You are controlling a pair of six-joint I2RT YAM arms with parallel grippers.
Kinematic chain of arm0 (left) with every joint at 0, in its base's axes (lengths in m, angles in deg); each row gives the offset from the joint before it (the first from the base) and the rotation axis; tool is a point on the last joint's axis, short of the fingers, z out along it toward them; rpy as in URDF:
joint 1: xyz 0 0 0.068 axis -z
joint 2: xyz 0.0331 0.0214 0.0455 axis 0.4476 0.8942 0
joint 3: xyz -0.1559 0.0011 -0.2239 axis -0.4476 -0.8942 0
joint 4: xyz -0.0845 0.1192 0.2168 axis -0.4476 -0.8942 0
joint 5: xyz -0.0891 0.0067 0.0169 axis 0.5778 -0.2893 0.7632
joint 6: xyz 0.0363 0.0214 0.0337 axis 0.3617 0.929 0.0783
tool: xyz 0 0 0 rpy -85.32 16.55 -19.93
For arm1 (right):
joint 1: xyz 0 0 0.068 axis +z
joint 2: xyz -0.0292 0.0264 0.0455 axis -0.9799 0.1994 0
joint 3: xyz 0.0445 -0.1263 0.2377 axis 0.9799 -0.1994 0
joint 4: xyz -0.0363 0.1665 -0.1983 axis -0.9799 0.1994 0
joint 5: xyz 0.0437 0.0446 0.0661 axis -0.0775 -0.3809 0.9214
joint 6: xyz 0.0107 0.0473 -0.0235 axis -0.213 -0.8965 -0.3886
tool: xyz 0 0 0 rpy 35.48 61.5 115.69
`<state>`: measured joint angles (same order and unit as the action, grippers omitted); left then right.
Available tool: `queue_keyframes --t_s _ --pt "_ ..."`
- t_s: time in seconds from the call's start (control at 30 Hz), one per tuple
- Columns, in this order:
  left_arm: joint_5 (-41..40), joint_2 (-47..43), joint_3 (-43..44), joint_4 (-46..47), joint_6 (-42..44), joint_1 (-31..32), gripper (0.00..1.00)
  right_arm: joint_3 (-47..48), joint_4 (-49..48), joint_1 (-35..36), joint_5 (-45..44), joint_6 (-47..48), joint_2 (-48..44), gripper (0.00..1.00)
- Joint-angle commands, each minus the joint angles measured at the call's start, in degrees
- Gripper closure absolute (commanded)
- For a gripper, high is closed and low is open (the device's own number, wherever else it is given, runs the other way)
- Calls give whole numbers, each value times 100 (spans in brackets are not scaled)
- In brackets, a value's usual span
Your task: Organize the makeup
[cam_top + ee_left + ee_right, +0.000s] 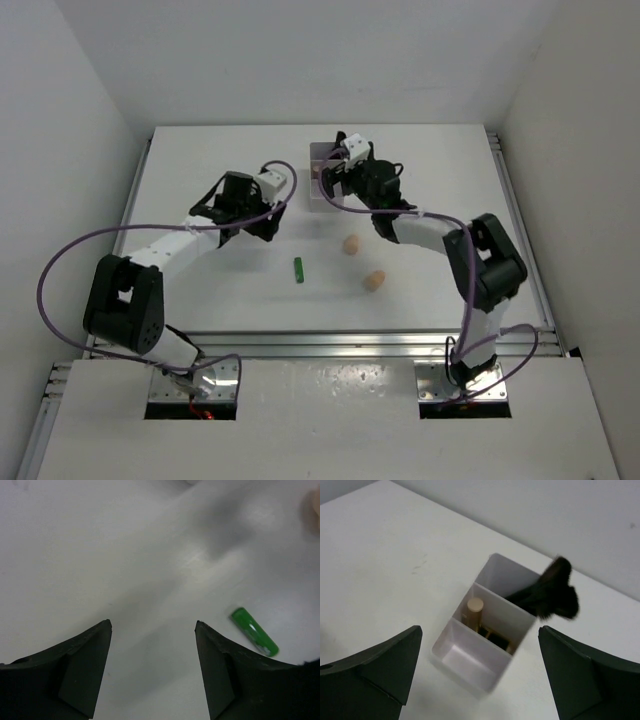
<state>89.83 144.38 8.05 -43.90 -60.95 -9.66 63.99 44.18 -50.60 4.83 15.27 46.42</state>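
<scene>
A small green plastic tube (298, 270) lies flat near the middle of the white table (200, 150). White table shows on every side of it. Two peach egg-shaped sponges (351, 244) lie well apart from it, one at 2 o'clock and one at 3 o'clock. The sponges do not touch each other.

The left gripper (152, 625) hangs over the table at 11 o'clock from the green plastic tube. Its two fingers are spread wide with nothing between them. In its own camera the tube (254, 632) lies just outside the right finger, not touching it.

A white plastic box with three rooms (492, 560) stands near the table's far edge, at 12 o'clock. The right gripper (480, 630) hangs right above it, fingers wide apart and holding nothing. A black fluffy brush (550, 592) sticks out over the rim of the far room. A rose-gold tube (474, 611) stands in the middle room beside some dark things (495, 637) I cannot make out.
</scene>
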Motion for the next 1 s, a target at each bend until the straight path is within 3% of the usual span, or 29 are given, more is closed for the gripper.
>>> queue_keyframes --t_s 0.0,0.07,0.2,0.53,0.73,0.77,0.87,0.97 --pt "156 -131 141 -635 476 451 26 -484 1194 -4 -301 35 -1203 0" --pt "156 -62 141 -706 424 750 24 -740 2083 57 -713 18 -1819 0" --pt "279 254 141 -645 249 1381 18 -1590 2590 101 -1339 -52 -2604 0" --pt "-405 1134 353 -521 -824 1787 17 -2956 3381 260 -2130 -35 -4379 0" --pt "-581 1591 466 -521 -1263 1849 32 -3439 3548 251 -2429 106 -5022 0" --pt "-582 1713 466 -521 -1386 1849 41 -3527 3557 260 -2473 97 -5179 0" --pt "-643 1785 528 -732 -1536 1911 57 -3650 3583 260 -2588 343 -5417 0" --pt "-714 1662 256 -794 -1598 1963 65 -3721 3540 260 -2605 492 -5567 0"
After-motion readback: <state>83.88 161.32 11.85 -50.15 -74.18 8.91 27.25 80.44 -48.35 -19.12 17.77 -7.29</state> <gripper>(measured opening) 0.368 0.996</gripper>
